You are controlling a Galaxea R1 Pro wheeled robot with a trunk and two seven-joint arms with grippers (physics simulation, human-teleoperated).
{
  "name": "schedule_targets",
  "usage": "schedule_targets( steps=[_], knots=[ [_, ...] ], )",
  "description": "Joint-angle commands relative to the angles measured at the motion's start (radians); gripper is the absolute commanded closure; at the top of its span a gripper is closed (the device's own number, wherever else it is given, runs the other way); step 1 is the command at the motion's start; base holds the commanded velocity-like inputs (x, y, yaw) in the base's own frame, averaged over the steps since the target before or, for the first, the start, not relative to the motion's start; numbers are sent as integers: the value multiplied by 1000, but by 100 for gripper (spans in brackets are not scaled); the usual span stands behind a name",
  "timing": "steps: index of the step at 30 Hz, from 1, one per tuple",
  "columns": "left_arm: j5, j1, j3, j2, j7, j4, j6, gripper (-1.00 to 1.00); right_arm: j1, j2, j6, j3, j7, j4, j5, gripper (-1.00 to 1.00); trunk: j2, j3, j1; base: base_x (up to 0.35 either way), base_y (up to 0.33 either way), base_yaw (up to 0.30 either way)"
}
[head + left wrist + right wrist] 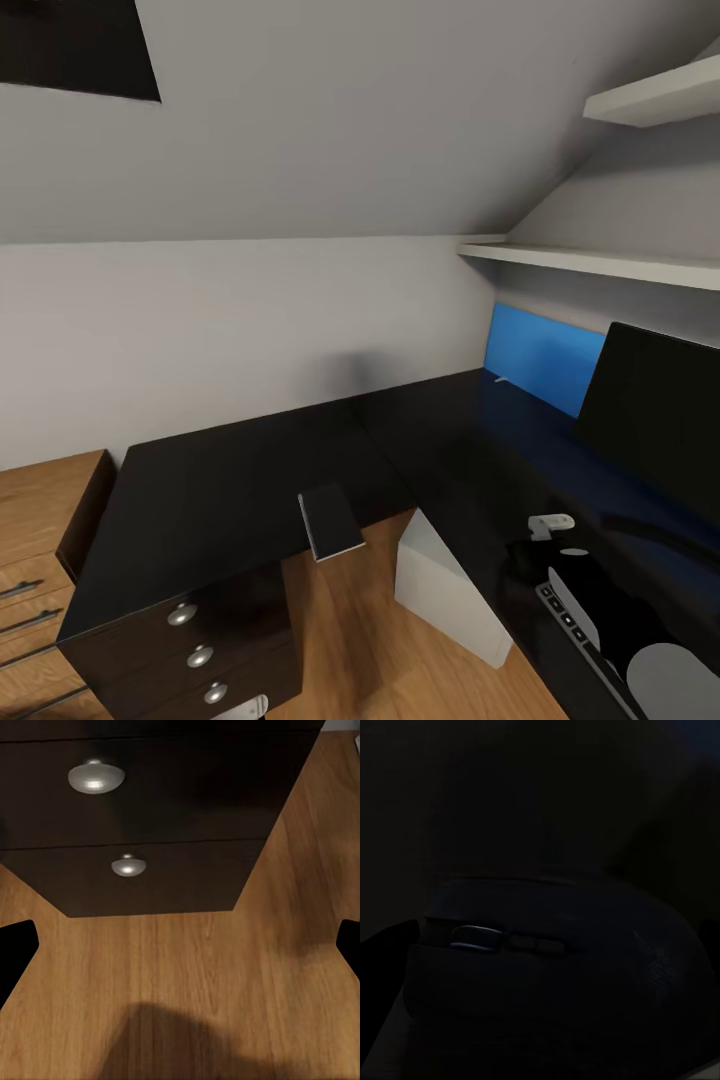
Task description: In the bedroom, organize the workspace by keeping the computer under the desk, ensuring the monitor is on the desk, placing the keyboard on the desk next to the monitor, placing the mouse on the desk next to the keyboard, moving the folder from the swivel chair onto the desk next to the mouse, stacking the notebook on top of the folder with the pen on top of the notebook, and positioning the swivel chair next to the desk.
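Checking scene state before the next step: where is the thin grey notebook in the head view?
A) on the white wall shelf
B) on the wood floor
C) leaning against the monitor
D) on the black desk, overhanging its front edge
D. In the head view the notebook lies flat on the desk, one end sticking out past the front edge over the wood floor, left of the monitor.

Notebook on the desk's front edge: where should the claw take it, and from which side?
Grip the notebook at its near end, which juts past the desk edge over the floor. Come from the front, one finger above and one below: it lies too flat and thin for a top-down pinch.
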Motion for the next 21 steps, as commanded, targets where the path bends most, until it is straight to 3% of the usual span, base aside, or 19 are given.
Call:
schedule_targets(
  steps=[1, 17, 18, 21],
  knots=[
    [10, -1, -5, 1, 5, 0, -7, -100, -1, -1, 4, 5, -2, -1, -8, 100, -1, -1, 0, 0, 0, 0],
    [11, -1, -5, 3, 7, 0, -7, -100, -1, -2, 4, 5, -2, -1, -8, 100, -1, -1, 0, 52, 0, 0],
    [11, -1, -5, 3, 7, 0, -7, -100, -1, -2, 4, 5, -2, -1, -8, -100, -1, -1, 0, 0, 0, 0],
    [10, -1, -5, 3, 7, 0, -8, -100, -1, -2, 4, 5, -2, -1, -8, -100, -1, -1, 0, 0, 0, 0]
  ],
)
